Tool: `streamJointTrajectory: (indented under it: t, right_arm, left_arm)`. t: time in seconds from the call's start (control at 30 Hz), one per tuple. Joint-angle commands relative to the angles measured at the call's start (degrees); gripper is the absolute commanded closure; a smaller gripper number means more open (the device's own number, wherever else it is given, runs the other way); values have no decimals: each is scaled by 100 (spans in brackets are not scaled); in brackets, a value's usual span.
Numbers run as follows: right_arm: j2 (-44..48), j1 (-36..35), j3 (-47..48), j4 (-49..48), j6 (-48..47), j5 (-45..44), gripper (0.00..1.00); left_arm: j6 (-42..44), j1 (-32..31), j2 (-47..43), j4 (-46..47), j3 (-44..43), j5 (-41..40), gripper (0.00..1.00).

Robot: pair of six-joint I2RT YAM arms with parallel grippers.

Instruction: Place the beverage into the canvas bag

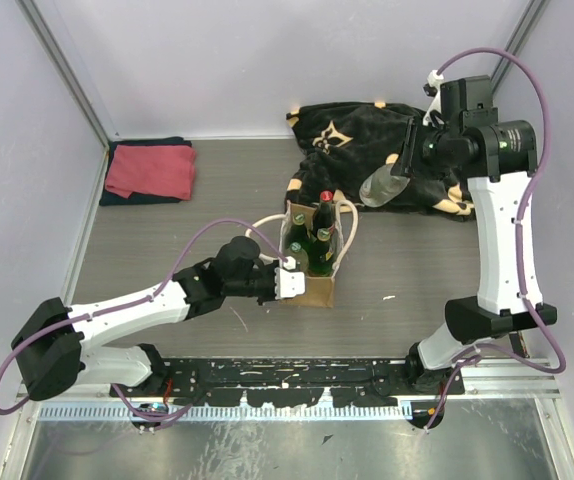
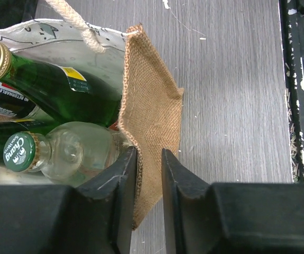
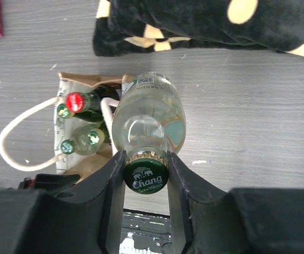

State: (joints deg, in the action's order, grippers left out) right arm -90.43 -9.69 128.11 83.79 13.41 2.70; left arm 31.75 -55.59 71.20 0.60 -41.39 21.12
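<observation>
The canvas bag (image 1: pixel 312 262) stands in the middle of the table, its mouth crowded with bottles: a red-capped one (image 3: pixel 77 100) at the far end, a green glass one (image 2: pixel 62 90) leaning across, and a clear one with a green cap (image 2: pixel 72 153) at the near end. Little open room shows between them. A cream rope handle (image 3: pixel 19 132) loops out to the left. The left gripper (image 2: pixel 148 156) is closed to a narrow slit, with the bag's near burlap wall loose between its jaws.

A black blanket (image 1: pixel 362 135) with cream patches lies at the far right, and a folded red towel (image 1: pixel 150 170) lies at the far left.

The bottle (image 3: pixel 149 116) is clear glass with a green cap and a small label near its base. The right gripper (image 3: pixel 145 159) is clamped on its neck, just under the cap. It holds the bottle over the blanket's near edge, right of the bag and apart from it.
</observation>
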Motion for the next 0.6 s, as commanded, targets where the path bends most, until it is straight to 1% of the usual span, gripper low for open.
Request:
streamJointTrajectory:
  t: [0.0,0.1,0.2,0.43,0.57]
  right_arm:
    - [544,-8,460,-963,30,709,99]
    - [629,-15,398,-1031,33,927,99]
    - [688,-13,377,-1114,55,1198,99]
    - [927,-23,211,-1476,257,1886,99]
    - [1090,-23,-82,-1685,365,2194,99]
  left_arm:
    - [-95,-61,51,-349,-167,455,72]
    - [-94,-65,77,-394,-201,494,79]
    - [-94,-66,87,-460,-237,528,82]
    - [-90,-74,111,-541,-288,576,85]
    - [-90,-86,113,-552,-330,577,84]
